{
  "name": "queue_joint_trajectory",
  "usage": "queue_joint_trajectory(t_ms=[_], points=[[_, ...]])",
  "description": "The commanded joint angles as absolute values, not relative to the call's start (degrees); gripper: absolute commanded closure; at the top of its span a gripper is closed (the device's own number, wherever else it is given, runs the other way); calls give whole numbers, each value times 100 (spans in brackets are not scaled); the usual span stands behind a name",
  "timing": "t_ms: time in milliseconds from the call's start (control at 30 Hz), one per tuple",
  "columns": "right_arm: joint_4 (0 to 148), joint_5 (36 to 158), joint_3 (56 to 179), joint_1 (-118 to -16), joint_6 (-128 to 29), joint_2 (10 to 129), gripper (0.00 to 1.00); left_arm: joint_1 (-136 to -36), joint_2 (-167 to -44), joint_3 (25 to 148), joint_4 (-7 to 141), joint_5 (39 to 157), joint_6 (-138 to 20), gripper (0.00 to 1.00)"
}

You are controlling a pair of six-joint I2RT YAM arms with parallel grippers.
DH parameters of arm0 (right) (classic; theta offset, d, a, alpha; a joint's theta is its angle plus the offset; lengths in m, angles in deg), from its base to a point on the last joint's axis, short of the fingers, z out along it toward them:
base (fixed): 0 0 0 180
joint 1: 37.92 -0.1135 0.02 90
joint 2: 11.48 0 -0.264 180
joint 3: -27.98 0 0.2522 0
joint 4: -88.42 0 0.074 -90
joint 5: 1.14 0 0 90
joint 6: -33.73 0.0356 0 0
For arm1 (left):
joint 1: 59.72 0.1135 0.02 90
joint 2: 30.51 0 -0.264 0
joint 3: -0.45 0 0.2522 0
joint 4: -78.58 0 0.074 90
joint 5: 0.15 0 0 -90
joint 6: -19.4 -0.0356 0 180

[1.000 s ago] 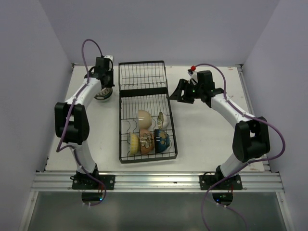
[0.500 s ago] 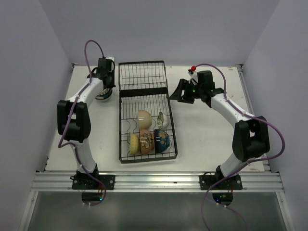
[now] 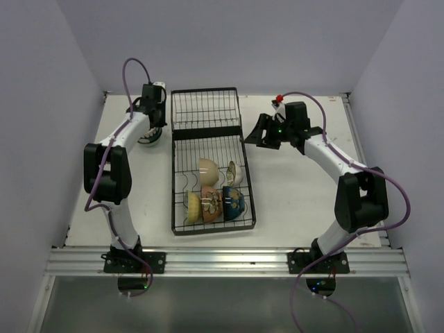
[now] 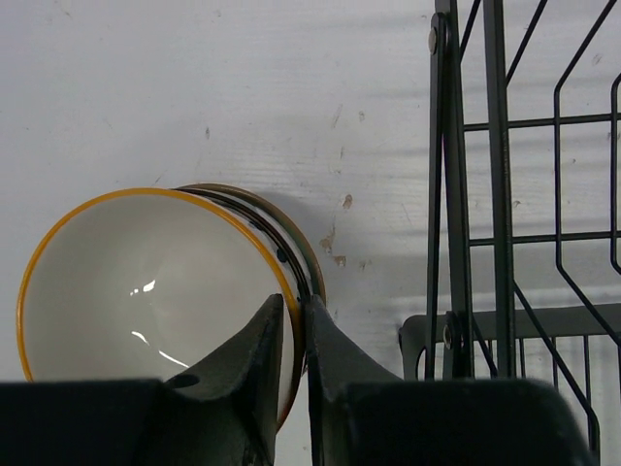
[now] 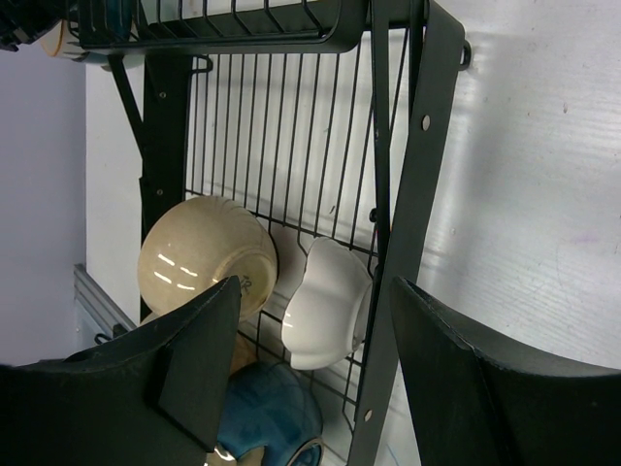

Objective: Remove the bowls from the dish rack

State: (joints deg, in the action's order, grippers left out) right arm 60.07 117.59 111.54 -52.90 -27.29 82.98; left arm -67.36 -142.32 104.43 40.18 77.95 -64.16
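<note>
The black wire dish rack (image 3: 182, 149) lies in the middle of the table. Its near section holds a beige bowl (image 3: 207, 168), a white bowl (image 3: 235, 173), a yellow bowl (image 3: 193, 207), a patterned bowl (image 3: 211, 202) and a blue bowl (image 3: 234, 201). My left gripper (image 3: 148, 126) is left of the rack, shut on the rim of an orange-rimmed white bowl (image 4: 136, 286) that is at the table. My right gripper (image 3: 251, 135) is open at the rack's right rail, above the white bowl (image 5: 328, 313) and the beige bowl (image 5: 202, 254).
The rack's far section (image 3: 205, 107) holds no dishes. The rack's left rail (image 4: 448, 184) is just right of the held bowl. The rack's right rail (image 5: 419, 184) runs between my right fingers. Purple walls enclose the table on three sides.
My left arm has shifted slightly with the orange-rimmed bowl still in its grip. The right arm has not moved.
</note>
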Motion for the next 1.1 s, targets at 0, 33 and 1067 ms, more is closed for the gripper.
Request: queue_joint_trajectory(t_ms=[0, 33, 1067], points=[[6209, 11927, 11162, -5268, -2673, 8327, 33, -6728, -13923, 10527, 4487, 7570, -6409, 80], [6217, 11919, 11162, -5268, -2673, 8309, 33, -6728, -13914, 10518, 4478, 7561, -6409, 77], [6015, 12015, 11153, -5268, -2691, 8169, 33, -6649, -10120, 8018, 4794, 9817, -5022, 25]])
